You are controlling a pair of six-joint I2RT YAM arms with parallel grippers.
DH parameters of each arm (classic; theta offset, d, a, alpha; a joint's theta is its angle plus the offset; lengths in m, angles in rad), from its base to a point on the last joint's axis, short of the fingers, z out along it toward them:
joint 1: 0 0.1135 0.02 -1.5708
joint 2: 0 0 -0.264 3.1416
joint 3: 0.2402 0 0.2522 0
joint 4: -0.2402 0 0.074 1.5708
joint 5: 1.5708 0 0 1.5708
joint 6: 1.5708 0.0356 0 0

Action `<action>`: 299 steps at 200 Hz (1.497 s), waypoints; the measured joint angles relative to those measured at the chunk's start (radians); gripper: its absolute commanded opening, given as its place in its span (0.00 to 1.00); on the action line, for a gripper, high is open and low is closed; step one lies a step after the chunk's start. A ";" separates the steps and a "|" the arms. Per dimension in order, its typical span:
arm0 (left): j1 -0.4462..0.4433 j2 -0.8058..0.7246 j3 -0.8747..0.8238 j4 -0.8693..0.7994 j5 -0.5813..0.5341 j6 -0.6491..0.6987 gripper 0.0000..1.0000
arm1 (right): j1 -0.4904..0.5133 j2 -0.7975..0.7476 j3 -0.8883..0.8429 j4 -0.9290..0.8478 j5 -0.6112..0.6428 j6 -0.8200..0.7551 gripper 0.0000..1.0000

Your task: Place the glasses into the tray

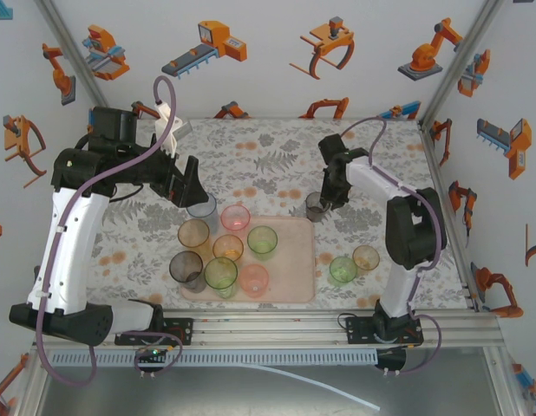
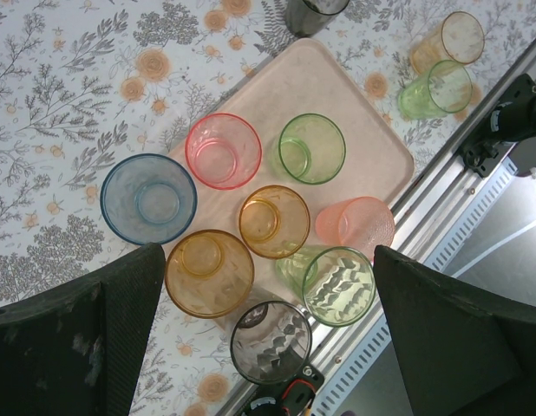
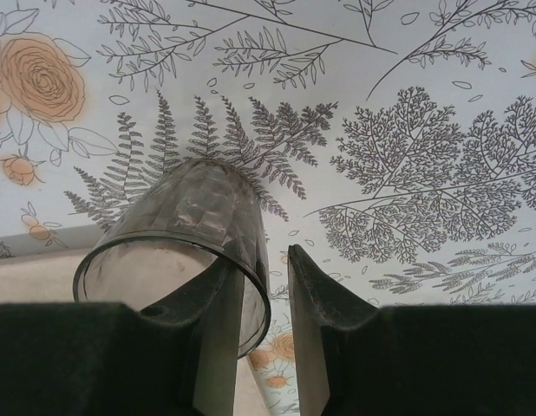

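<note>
Right wrist view: the right gripper (image 3: pixel 261 260) has its jaws narrow and astride the wall of the grey glass (image 3: pixel 177 225), one finger inside the mouth and the other outside. A slit shows beside the outer finger, so I cannot tell whether the pinch has landed. The step in hand looks like the pickup of this glass. Next, I judge, comes a firm close on the wall, a straight lift and a short carry toward 7 o'clock, into the tray. The top external view adds the layout. The right gripper (image 1: pixel 324 204) and grey glass (image 1: pixel 316 206) stand on the surface just off the 1 o'clock corner of the tray (image 1: pixel 294 260). Seven glasses are already on the tray, crowded toward its 9 o'clock side, and its 3 o'clock side is bare. A green glass (image 1: pixel 343 270) and an orange glass (image 1: pixel 366 257) wait on the surface, touching or nearly so, at 4 o'clock from the tray. The left gripper (image 1: pixel 186 186) hangs over the 11 o'clock corner above a blue glass (image 1: pixel 202 211). The left wrist view shows what the arm hides from above: the left gripper (image 2: pixel 268 251) is spread wide and holds nothing. The blue glass (image 2: pixel 148 198) stands at the very rim of the tray (image 2: pixel 337 87); whether on it or just off it I cannot tell.
</note>
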 measured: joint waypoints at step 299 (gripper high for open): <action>-0.006 0.000 -0.019 -0.005 0.029 0.005 0.97 | 0.000 0.001 0.103 -0.074 0.042 -0.072 0.11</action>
